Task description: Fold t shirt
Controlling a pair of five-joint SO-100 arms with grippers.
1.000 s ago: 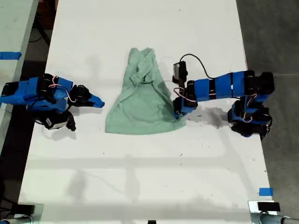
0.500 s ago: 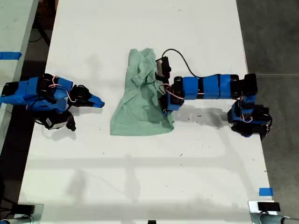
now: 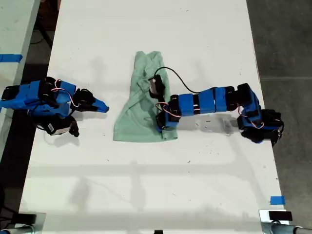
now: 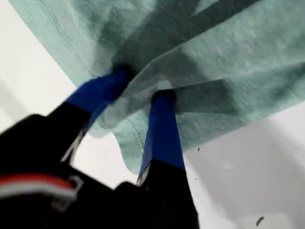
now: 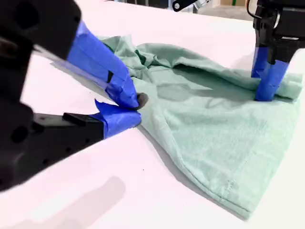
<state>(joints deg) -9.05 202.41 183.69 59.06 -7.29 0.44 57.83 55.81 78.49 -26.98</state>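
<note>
Since a second ago, the outstretched arm has been carried across the table toward the exterior view's left, and the shirt's edge on that view's right has been dragged inward with it; the cloth footprint is now narrower. The parked arm on the exterior view's left has not shifted.

Arm identity: the first wrist view shows cloth pinched at its jaws, so the reaching arm is taken as the first. My first gripper (image 3: pixel 160 122) is closed on a bunched fold of the t shirt (image 3: pixel 140 105); the two blue fingers (image 4: pixel 163 131) are seen with fabric squeezed between them.

My second gripper (image 3: pixel 100 106) lies low over the table at the exterior view's left, tips pointed at the shirt, just short of its near edge, apparently not touching. In the second wrist view its jaws look nearly together with nothing held.

Shirt position: mid-table (image 3: pixel 204 44), lying crumpled, long axis running from the far side to the near side of the exterior view, narrow bunched end far, wider hem near.

Key relation: the carried edge sits short of the shirt's middle, and the uncovered half lies further toward the exterior view's left, across the long axis. The first arm is stretched almost fully level, elbow nearly straight, wrist bent down into the cloth. Little reach is judged to remain, so the fold would likely have to be laid down close to this spot.
</note>
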